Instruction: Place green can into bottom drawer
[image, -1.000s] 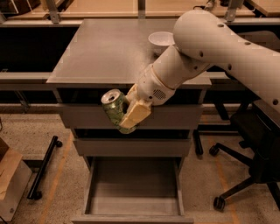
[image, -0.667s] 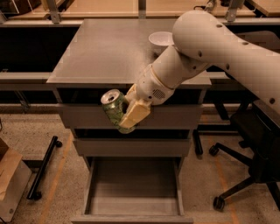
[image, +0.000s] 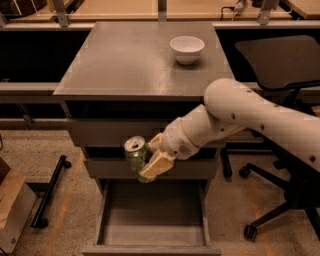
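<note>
Tan fingers (image: 158, 163) of the gripper (image: 146, 161) are clamped on the can (image: 135, 156), which hangs tilted in the air with its silver top toward the camera, in front of the middle drawer front (image: 110, 167). The bottom drawer (image: 152, 220) stands open just below, apart from the can. The arm (image: 240, 112) reaches in from the right. A bowl (image: 187, 49) sits on the cabinet top (image: 125, 60), well behind. A chair (image: 280, 65) stands to the right; a black bar (image: 50, 190) and a box (image: 11, 205) lie to the left.
</note>
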